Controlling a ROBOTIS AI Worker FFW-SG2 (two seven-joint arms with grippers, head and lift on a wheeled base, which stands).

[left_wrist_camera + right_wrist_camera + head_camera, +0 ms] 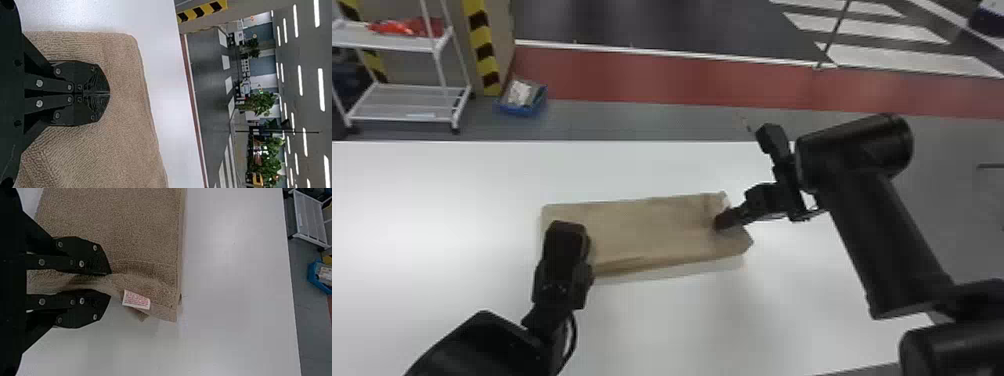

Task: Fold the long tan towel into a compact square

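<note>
The tan towel (652,227) lies as a folded long strip across the white table, its long sides running left to right. Over its left end is my left gripper (566,240). In the left wrist view the left gripper (110,93) has its fingertips pressed together, above the towel (117,145), with no cloth visible between them. My right gripper (724,221) is at the towel's right end. The right wrist view has the right gripper (110,284) with fingers apart and a raised fold of towel (129,231) between them; a white label (136,300) hangs near that edge.
The white table (432,200) extends around the towel, its far edge running behind. Beyond it on the floor are a white wheeled rack (407,102) and a blue bin (522,107). The right arm (882,240) reaches over the table's right side.
</note>
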